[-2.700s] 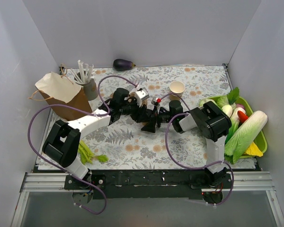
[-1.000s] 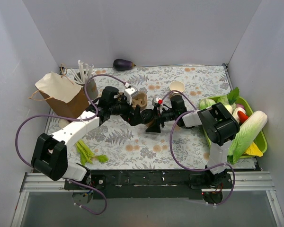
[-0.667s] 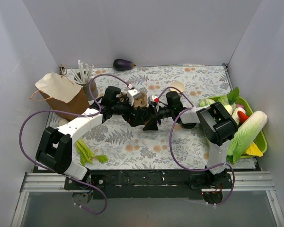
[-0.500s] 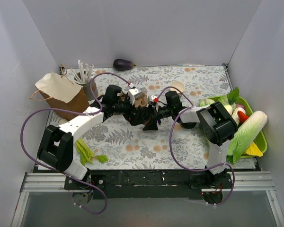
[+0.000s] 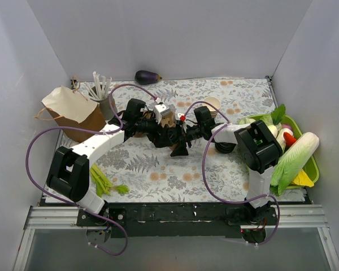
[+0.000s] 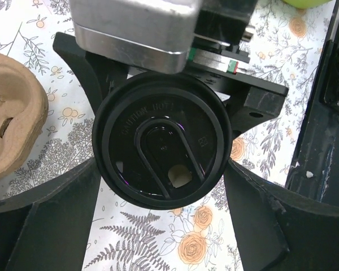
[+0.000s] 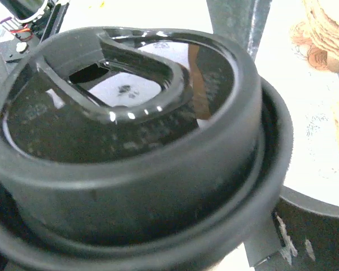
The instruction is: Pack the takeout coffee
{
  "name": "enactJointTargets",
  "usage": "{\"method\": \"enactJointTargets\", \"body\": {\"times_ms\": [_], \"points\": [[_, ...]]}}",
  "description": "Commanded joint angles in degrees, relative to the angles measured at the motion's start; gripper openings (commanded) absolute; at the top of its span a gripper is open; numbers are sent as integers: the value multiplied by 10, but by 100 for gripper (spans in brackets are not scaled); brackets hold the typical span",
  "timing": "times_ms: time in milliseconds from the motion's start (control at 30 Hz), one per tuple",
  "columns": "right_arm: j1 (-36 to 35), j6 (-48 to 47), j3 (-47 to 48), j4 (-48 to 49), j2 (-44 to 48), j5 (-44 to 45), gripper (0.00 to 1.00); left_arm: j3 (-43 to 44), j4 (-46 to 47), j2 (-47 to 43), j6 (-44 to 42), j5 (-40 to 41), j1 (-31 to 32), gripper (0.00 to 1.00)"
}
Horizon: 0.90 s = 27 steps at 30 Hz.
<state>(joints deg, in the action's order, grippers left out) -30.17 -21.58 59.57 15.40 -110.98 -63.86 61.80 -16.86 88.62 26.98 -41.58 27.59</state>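
Coffee lidded, not yet bagged.
Lidded coffee cup [image 6: 162, 148] sits between both end effectors' spread fingers; grip unclear; paper bag [image 5: 73, 113] waits.

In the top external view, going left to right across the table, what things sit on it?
brown paper bag → grey cup of white utensils → eggplant → lidless paper cup → green bin of vegetables

Cup carrier [image 6: 11, 113] just beside lid [image 6: 163, 148]

black lid [image 7: 124, 152] close up, tilted
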Motion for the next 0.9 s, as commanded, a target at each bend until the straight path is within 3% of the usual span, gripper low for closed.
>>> {"method": "enactJointTargets", "body": {"times_ms": [0, 333, 567, 867], "points": [[13, -56, 34, -98, 11, 36, 96, 22, -47, -28, -38, -13, 7, 52], [40, -201, 77, -301, 20, 72, 98, 3, -79, -46, -111, 34, 7, 45], [51, -232, 96, -364, 28, 81, 98, 18, -97, -48, -120, 47, 7, 43], [57, -211, 81, -371, 87, 111, 98, -9, -84, -67, -95, 101, 7, 54]]}}
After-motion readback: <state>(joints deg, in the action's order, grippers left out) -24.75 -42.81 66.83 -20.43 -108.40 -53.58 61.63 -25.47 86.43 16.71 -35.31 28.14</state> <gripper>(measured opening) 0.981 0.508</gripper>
